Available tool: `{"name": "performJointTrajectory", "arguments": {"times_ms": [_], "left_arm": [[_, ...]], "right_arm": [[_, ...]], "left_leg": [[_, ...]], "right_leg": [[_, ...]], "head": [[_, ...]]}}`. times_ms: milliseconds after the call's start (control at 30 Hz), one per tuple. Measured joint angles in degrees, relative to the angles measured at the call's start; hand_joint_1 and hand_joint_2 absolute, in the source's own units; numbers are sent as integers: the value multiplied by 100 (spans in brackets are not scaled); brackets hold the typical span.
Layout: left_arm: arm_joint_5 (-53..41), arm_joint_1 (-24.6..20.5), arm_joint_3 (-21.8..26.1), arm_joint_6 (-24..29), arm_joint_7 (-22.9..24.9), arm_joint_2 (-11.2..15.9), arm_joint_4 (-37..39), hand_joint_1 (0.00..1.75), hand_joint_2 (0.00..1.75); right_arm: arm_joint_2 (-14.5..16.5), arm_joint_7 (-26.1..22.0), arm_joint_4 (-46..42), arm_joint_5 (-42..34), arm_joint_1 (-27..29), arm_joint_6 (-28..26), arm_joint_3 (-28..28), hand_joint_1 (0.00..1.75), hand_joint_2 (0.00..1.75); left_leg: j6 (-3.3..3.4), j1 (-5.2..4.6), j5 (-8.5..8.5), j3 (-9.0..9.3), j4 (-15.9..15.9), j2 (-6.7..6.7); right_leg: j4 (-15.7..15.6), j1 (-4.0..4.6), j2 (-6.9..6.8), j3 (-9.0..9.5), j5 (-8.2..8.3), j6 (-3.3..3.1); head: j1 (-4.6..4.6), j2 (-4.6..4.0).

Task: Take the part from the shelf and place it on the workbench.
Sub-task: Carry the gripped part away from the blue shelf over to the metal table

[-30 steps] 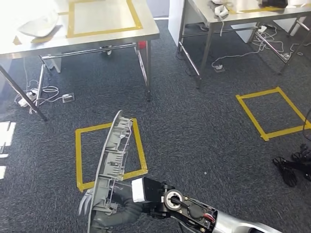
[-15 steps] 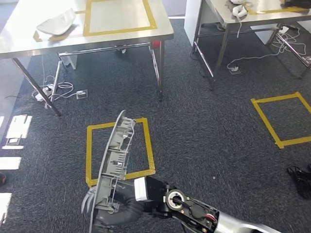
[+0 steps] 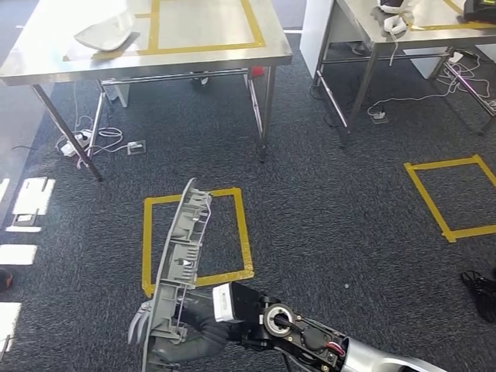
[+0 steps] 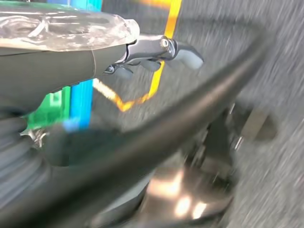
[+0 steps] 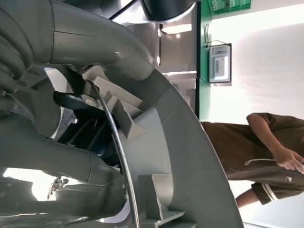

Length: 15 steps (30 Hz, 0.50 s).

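A long grey plastic part [image 3: 180, 260] with ribs and clips stands nearly upright low in the head view. My right hand [image 3: 193, 335] grips its lower end, fingers wrapped around it. In the right wrist view the part [image 5: 175, 156] lies close against the grey thumb and fingers [image 5: 82, 42]. The steel workbench [image 3: 193, 60], marked with a yellow tape rectangle, stands ahead at the upper left. My left hand [image 4: 71, 61] hangs above the carpet, its dark fingers [image 4: 161, 47] stretched out with nothing in them.
A white moulded piece [image 3: 105, 32] lies on the workbench's left side. A second steel table [image 3: 374, 27] stands at the upper right. Yellow tape squares [image 3: 196, 236] mark the dark carpet. Cables [image 3: 84, 141] lie under the bench. A person in brown clothes [image 5: 265, 142] stands nearby.
The whole picture has shifted: the camera has moved, and the workbench now sits further right in the head view. The part stays held in my right hand.
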Motion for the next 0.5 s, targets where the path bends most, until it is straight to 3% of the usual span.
{"name": "performJointTrajectory", "arguments": {"times_ms": [267, 500], "left_arm": [[-98, -1, 0, -66, -39, 10, 0, 0, 175], [-243, -3, 0, -149, -107, 60, 0, 0, 175]], "right_arm": [[-5, 3, -21, 47, 86, -75, -21, 175, 175], [-70, -14, -143, 137, 288, -231, -88, 175, 175]], "left_leg": [[57, -21, -22, 3, 10, 0], [61, -21, -25, 12, 5, 3]], "right_leg": [[-79, -5, 2, 47, 12, 179], [-80, -1, 2, 49, -2, 217]], "head": [[30, 0], [-1, 0]]}}
